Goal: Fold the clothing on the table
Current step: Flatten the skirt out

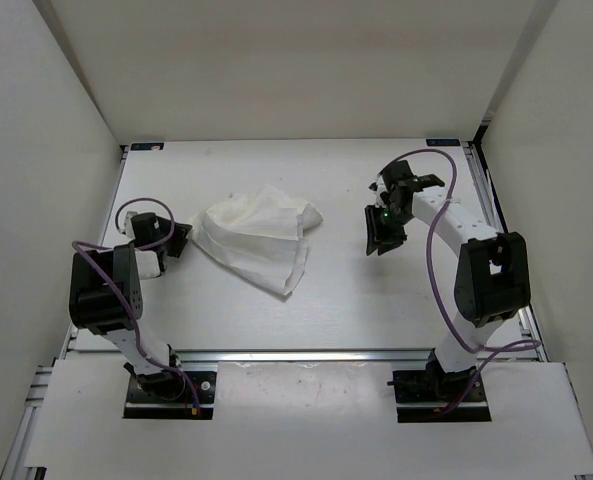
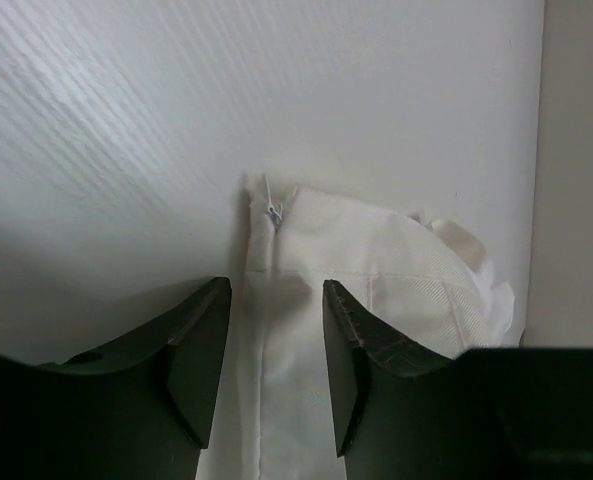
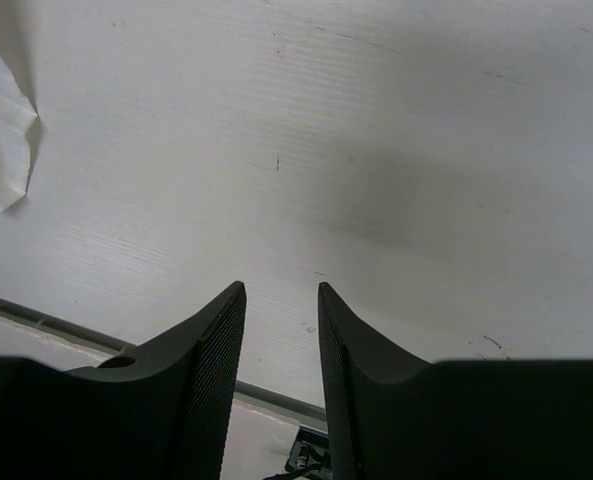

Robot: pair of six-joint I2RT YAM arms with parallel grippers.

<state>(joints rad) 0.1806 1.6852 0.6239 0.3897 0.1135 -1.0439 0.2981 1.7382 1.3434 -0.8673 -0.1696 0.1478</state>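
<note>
The clothing (image 1: 259,235) is a crumpled white garment lying left of centre on the table (image 1: 346,300). My left gripper (image 1: 181,240) sits at its left edge. In the left wrist view the left gripper (image 2: 276,285) is open, its two fingers standing either side of a seamed corner of the clothing (image 2: 376,260), with fabric lying in the gap and not pinched. My right gripper (image 1: 381,238) hovers over bare table to the right of the garment. In the right wrist view it (image 3: 282,287) is open and empty, and a corner of the clothing (image 3: 1,150) shows at far left.
White walls enclose the table on the left, back and right. A silver rail (image 1: 306,355) runs along the near edge, also seen as the rail (image 3: 266,398) below the right fingers. Both arm bases are bolted just on its near side.
</note>
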